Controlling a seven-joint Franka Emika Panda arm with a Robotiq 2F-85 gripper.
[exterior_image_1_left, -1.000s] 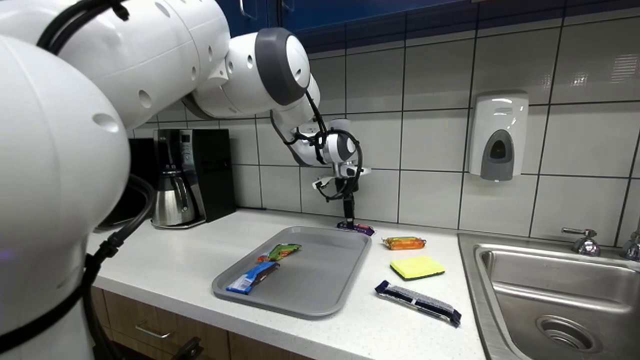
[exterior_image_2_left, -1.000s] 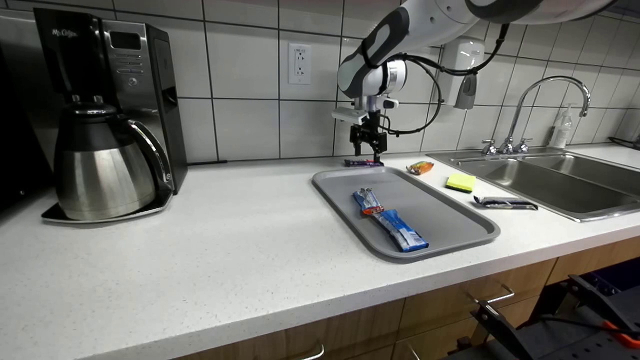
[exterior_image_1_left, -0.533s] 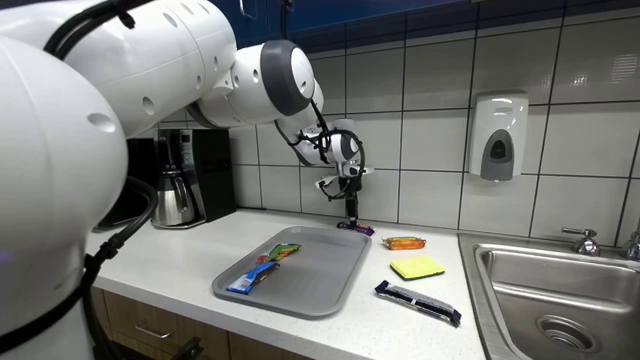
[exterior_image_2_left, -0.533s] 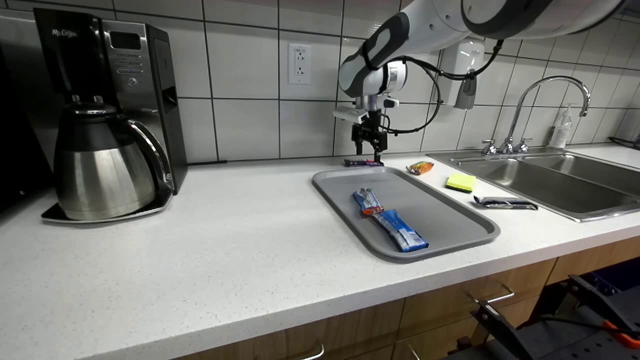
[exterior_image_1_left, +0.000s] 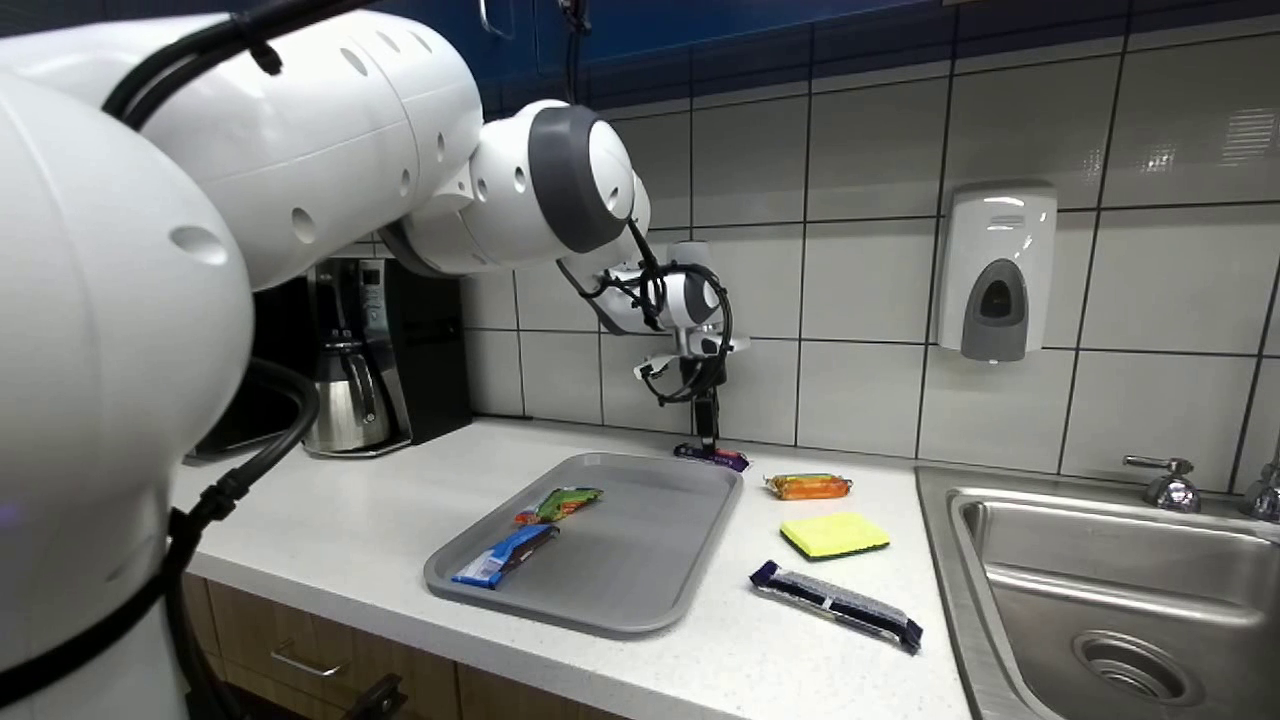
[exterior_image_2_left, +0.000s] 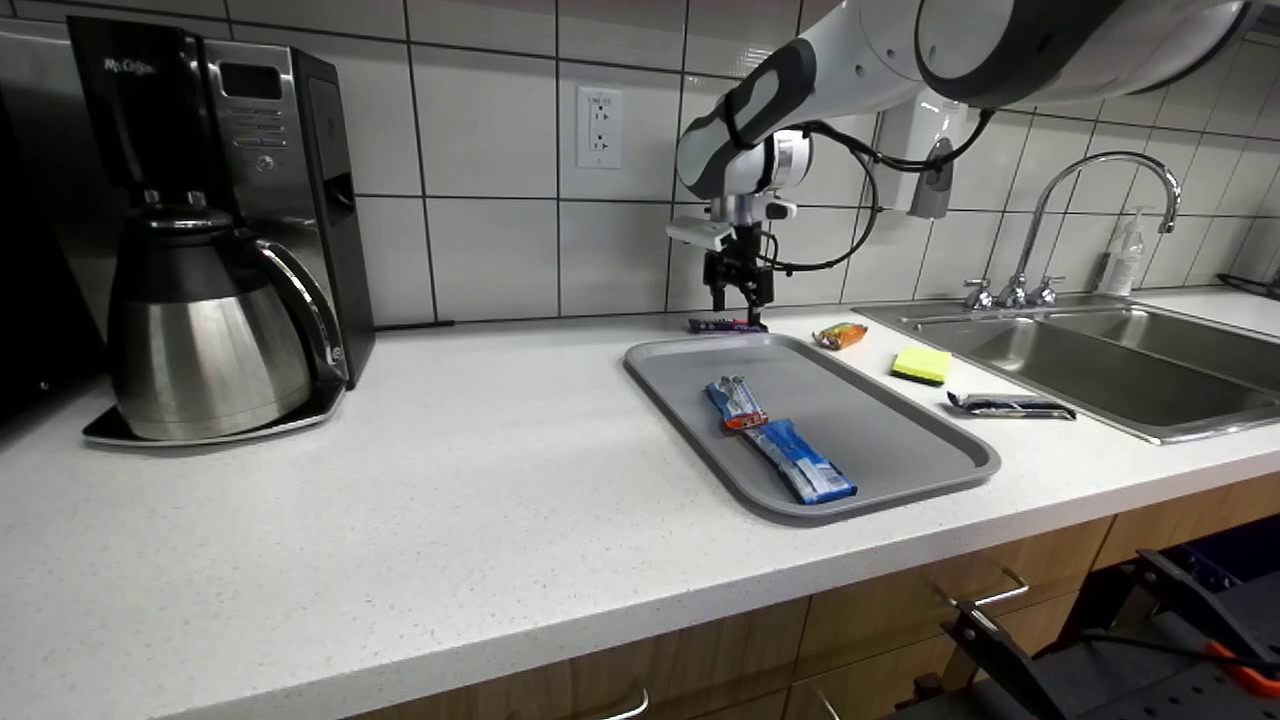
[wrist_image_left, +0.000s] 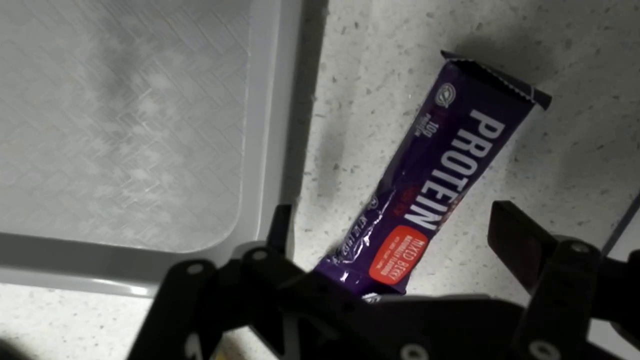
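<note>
A purple protein bar (wrist_image_left: 440, 165) with a red label lies on the white counter near the tiled wall. My gripper (wrist_image_left: 392, 225) is open around the bar's near part in the wrist view, one finger off each side, and nothing is gripped. The near end of that bar is partly hidden by the gripper's black links. In both exterior views the gripper (exterior_image_1_left: 707, 445) points straight down at the purple bar (exterior_image_2_left: 712, 326), low over the counter. Just beside it is the grey tray (exterior_image_1_left: 640, 540), which bears a blue-wrapped bar (exterior_image_1_left: 510, 552) and a green-and-orange wrapped bar (exterior_image_1_left: 567, 502).
On the counter to the tray's sink side are an orange-wrapped snack (exterior_image_1_left: 808, 487), a yellow sponge (exterior_image_1_left: 833, 535) and a dark-wrapped bar (exterior_image_1_left: 840, 605). A steel sink (exterior_image_1_left: 945, 590) lies past them. The coffee maker (exterior_image_2_left: 215, 330) stands at the opposite end. Wall tiles (exterior_image_1_left: 760, 390) rise close behind the gripper.
The arm's elbow and upper links have sunk lower, while the gripper has shifted only slightly along the purple bar. The bars and the tray have stayed put, and the jaws remain open.
</note>
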